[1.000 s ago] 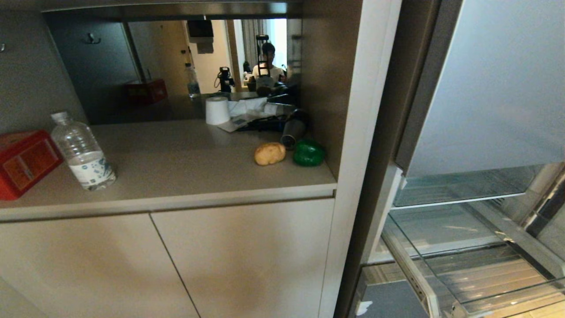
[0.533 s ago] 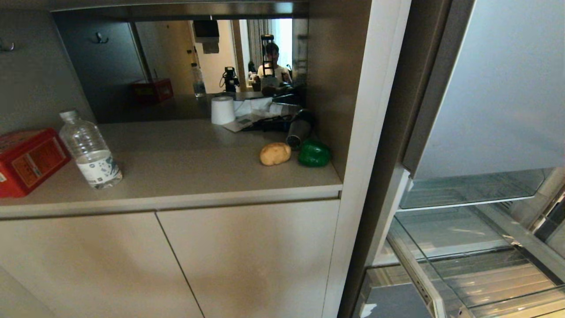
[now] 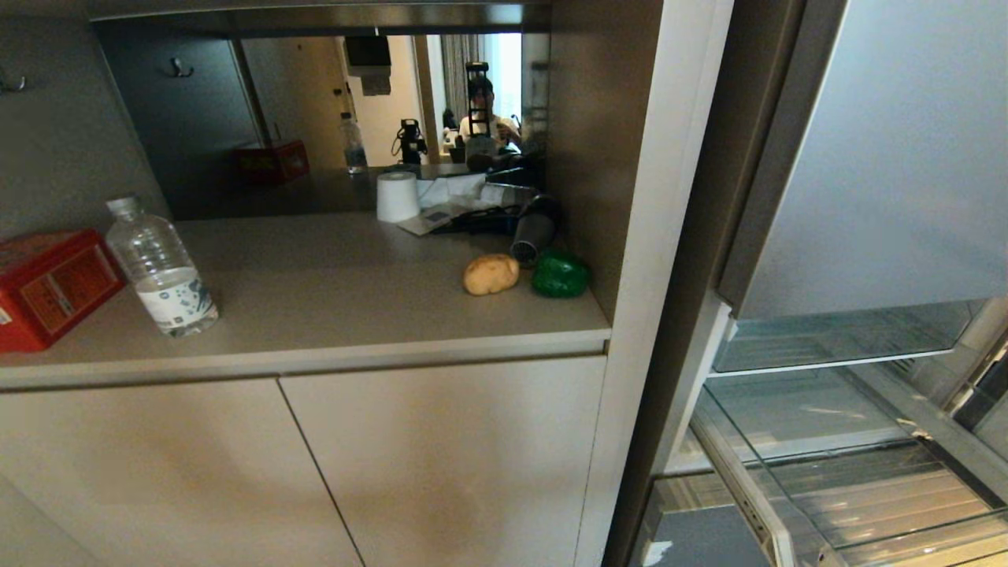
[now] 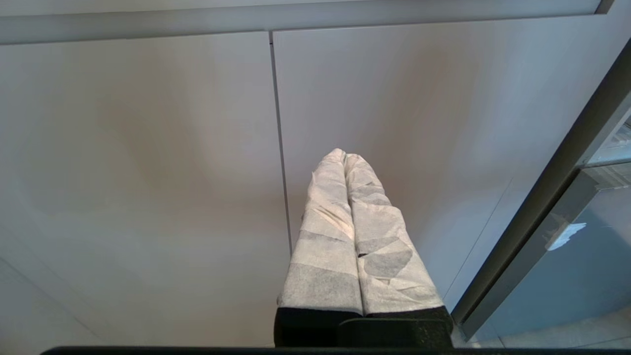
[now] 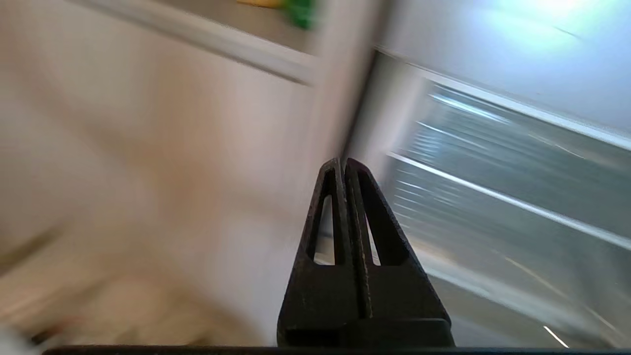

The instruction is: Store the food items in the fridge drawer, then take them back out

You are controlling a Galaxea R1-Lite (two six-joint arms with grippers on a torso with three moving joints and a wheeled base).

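A tan potato (image 3: 491, 274) and a dark green bell pepper (image 3: 560, 274) lie side by side on the beige counter (image 3: 354, 299), at its right end against the side wall. To the right, low in the silver fridge, the clear fridge drawer (image 3: 866, 488) stands pulled out with nothing in it. Neither gripper shows in the head view. My left gripper (image 4: 343, 155), fingers wrapped in white, is shut and empty, facing the beige cabinet doors (image 4: 148, 148). My right gripper (image 5: 343, 161), black, is shut and empty, low before the cabinet's edge and the fridge; the pepper (image 5: 301, 11) shows far above it.
A clear water bottle (image 3: 161, 272) and a red tin box (image 3: 47, 287) stand at the counter's left. A white roll (image 3: 397, 196), papers and a dark hair dryer (image 3: 534, 228) lie behind the food. A mirror reflects a person. Glass shelves (image 3: 827, 342) sit above the drawer.
The whole head picture shifted slightly right and down between the two earlier frames, so the camera moved. Since then it holds still. The potato and pepper have not moved on the counter.
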